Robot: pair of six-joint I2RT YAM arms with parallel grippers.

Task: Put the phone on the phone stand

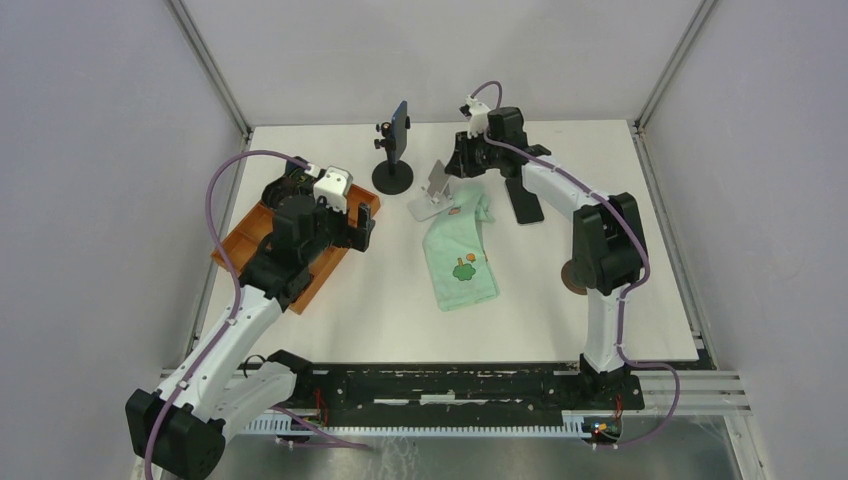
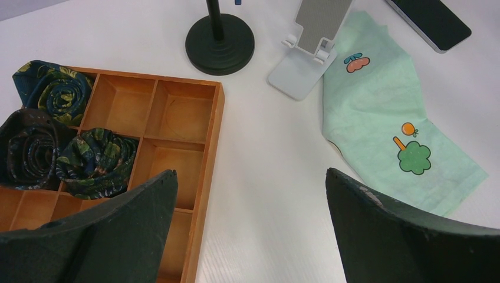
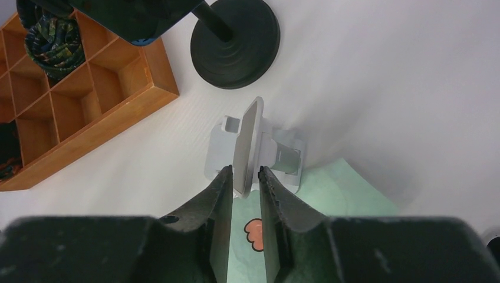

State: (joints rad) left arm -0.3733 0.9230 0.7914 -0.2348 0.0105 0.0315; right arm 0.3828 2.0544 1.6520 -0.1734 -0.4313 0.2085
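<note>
A wooden compartment tray (image 2: 213,147) lies askew near the left edge of the white table (image 1: 400,310). Three rolled dark floral fabrics (image 2: 54,89) (image 2: 30,154) (image 2: 97,160) sit in neighbouring cells. Near the middle of the far edge, a black pole stand on a round base (image 1: 392,177) holds a blue slab (image 1: 400,128) upright. A pale green cloth (image 1: 460,262) printed with a tree and fruit lies mid-table. A brown disc (image 1: 572,278), partly hidden, lies toward the right edge.
</note>
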